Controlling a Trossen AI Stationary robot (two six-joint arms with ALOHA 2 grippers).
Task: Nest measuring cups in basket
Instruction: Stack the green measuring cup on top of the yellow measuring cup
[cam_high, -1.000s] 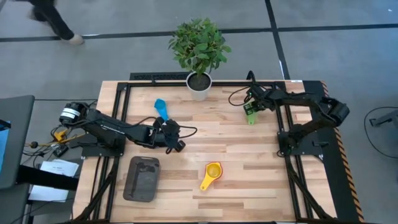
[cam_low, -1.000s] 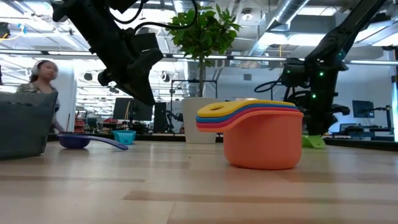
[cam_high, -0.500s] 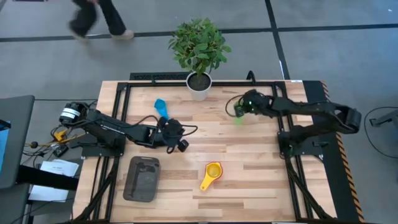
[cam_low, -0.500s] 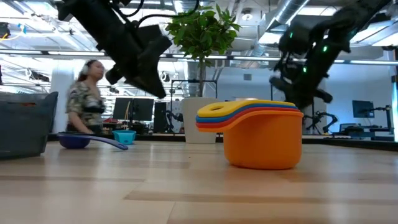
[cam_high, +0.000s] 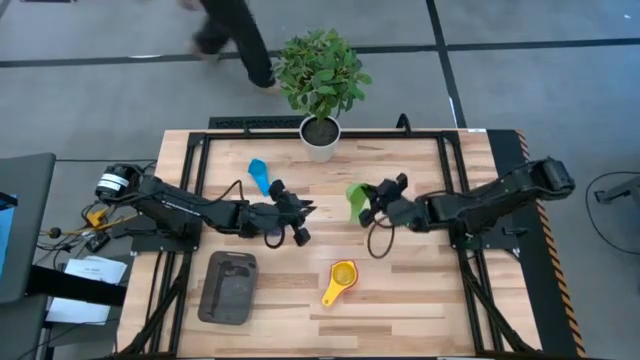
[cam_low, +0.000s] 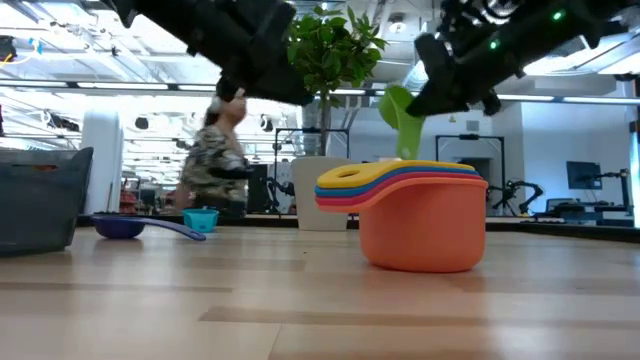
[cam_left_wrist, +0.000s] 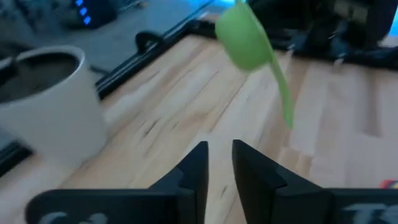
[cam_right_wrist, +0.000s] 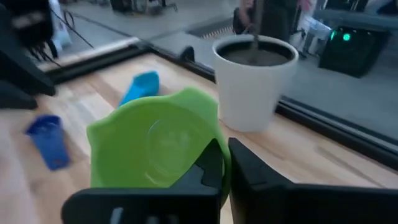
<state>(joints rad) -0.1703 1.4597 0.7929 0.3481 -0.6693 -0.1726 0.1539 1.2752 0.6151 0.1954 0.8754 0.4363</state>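
I need the green cup (cam_high: 356, 200) carried level over the counter (cam_high: 420, 280) to the nested stack (cam_high: 342, 277), bowl down, handle aligned. My right claw (cam_high: 372, 209) is clamped on its rim, the handle hanging free. My left claw (cam_high: 300, 222), fingers slightly apart and empty, hovers near the light blue cup (cam_high: 259, 174); the basket (cam_high: 228, 287) waits beside the stack.

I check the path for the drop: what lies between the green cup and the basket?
In the high view, the left gripper hangs between the green cup, held by the right gripper, and the basket; the low view also shows a dark blue cup on the table there.
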